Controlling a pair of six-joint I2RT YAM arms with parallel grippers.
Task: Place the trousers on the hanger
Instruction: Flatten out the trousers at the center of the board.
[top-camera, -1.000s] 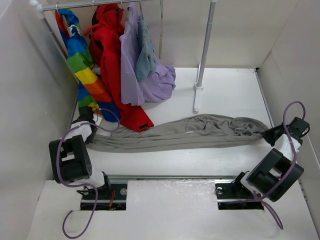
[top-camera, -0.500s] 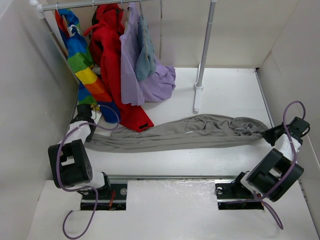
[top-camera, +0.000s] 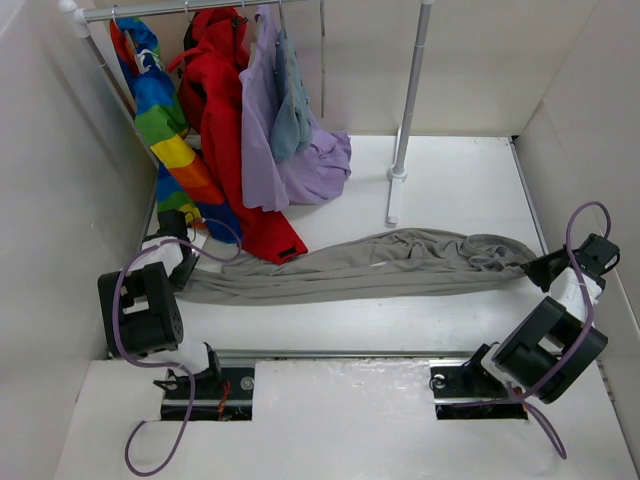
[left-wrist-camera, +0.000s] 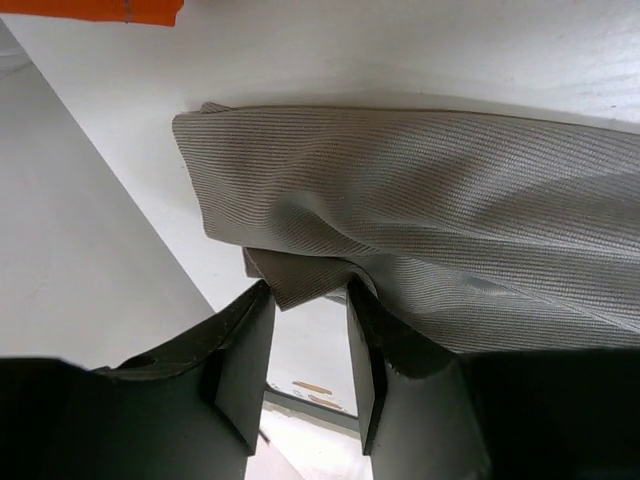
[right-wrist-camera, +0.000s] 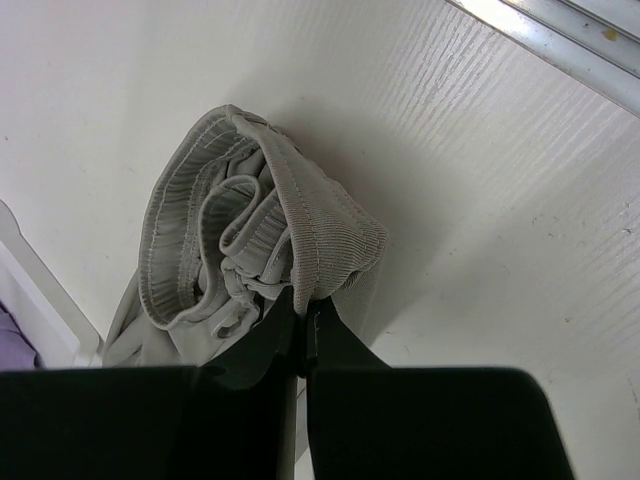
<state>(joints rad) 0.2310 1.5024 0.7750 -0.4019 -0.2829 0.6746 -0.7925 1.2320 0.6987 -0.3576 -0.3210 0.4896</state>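
The taupe trousers (top-camera: 380, 265) lie stretched across the table from left to right. My left gripper (top-camera: 183, 270) is at their leg end, by the left wall. In the left wrist view its jaws (left-wrist-camera: 308, 290) stand open, with a folded corner of the leg fabric (left-wrist-camera: 430, 200) lying loose at the tips and draped over the right finger (left-wrist-camera: 365, 350). My right gripper (top-camera: 535, 268) is shut on the gathered waistband (right-wrist-camera: 300, 220), pinching a fold between its tips (right-wrist-camera: 303, 305). The hanger is hidden from me.
At the back left a rail carries a rainbow garment (top-camera: 165, 120), a red coat (top-camera: 225, 130), a lilac garment (top-camera: 290, 165) and a small blue-grey one (top-camera: 292, 110). A pale pole (top-camera: 410, 90) stands on its foot (top-camera: 394, 205) behind the trousers. Walls close both sides.
My left gripper's jaws have parted and let go of the leg end. The right gripper has kept its hold.
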